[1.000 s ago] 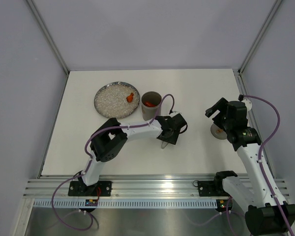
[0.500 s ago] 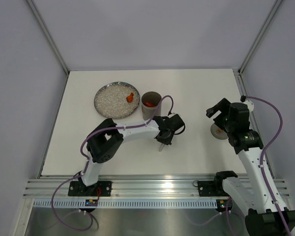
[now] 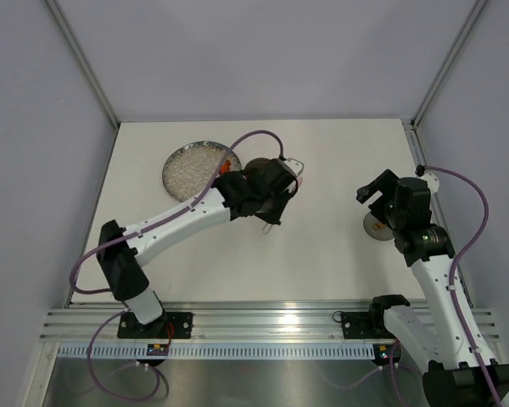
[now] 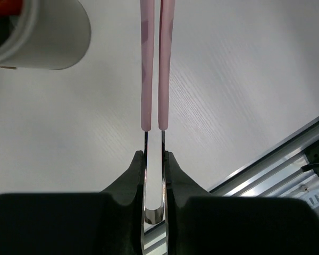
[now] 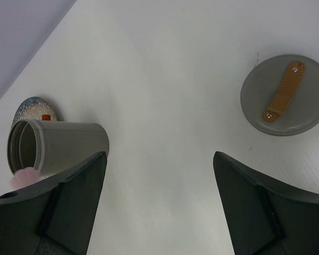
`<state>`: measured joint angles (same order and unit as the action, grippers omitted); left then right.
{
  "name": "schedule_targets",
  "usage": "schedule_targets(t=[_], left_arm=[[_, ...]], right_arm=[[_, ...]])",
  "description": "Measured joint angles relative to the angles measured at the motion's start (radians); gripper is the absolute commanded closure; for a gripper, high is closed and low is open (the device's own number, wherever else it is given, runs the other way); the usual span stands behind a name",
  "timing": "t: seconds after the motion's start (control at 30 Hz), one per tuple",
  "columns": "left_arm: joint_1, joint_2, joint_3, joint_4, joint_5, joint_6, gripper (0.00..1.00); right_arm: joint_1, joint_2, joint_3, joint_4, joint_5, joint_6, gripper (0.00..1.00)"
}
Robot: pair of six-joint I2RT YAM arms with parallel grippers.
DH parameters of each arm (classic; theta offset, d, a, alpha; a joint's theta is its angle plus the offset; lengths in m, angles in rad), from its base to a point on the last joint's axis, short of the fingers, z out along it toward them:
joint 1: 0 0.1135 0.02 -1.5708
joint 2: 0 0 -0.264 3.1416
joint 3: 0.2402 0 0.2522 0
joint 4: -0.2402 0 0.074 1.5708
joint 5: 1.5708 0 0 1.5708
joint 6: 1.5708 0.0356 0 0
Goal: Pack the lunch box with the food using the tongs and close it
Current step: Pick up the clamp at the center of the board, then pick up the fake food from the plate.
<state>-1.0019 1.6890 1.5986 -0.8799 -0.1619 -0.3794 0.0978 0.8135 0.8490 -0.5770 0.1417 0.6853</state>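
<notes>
Left pincer (image 4: 154, 157) is clamped tight on the tongs (image 4: 146, 69), gripping the bare metal end by the joint. The two pink arms are squeezed nearly parallel with a thin gap between them; the tips run out of frame in the wrist view.

The lunch box (image 5: 64, 143) stands upright and open, about midway across and toward the far side of the surface (image 3: 339, 153), just right of the plate (image 3: 187, 170). The left arm partly covers it from above, and the tongs hang just beside it.

Food (image 4: 4, 5): a red piece shows inside the lunch box, and one orange piece lies on the plate near its right edge.

Right pincer (image 5: 159, 159) is spread wide and holds nothing. It hovers over the right side of the surface, near the lid (image 5: 284, 95). The lid lies flat with its tan strap up, well apart from the lunch box.
</notes>
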Motion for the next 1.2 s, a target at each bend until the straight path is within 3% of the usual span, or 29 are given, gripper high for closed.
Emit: schedule_targets(t=[0.13,0.3,0.4,0.6,0.8,1.2], left_arm=[[0.104,-0.068,0.036,-0.041,0.036,0.016,0.96],[0.315,-0.134,0.064,-0.092,0.063,0.019,0.89],[0.432,-0.129,0.086,-0.118,0.050,0.029,0.88],[0.553,-0.061,0.090,-0.152,0.051,0.051,0.84],[0.636,0.050,0.090,-0.148,0.074,0.066,0.75],[0.642,0.235,0.090,-0.116,0.082,0.069,0.58]], right_arm=[[0.000,-0.005,0.005,-0.005,0.007,-0.002,0.10],[0.000,-0.005,0.011,-0.005,0.007,-0.003,0.10],[0.000,-0.005,0.011,-0.004,0.006,-0.005,0.11],[0.000,-0.001,0.011,-0.004,0.006,-0.008,0.10],[0.000,0.016,0.011,-0.003,0.005,-0.009,0.10],[0.000,0.040,0.011,0.005,0.004,-0.014,0.10]])
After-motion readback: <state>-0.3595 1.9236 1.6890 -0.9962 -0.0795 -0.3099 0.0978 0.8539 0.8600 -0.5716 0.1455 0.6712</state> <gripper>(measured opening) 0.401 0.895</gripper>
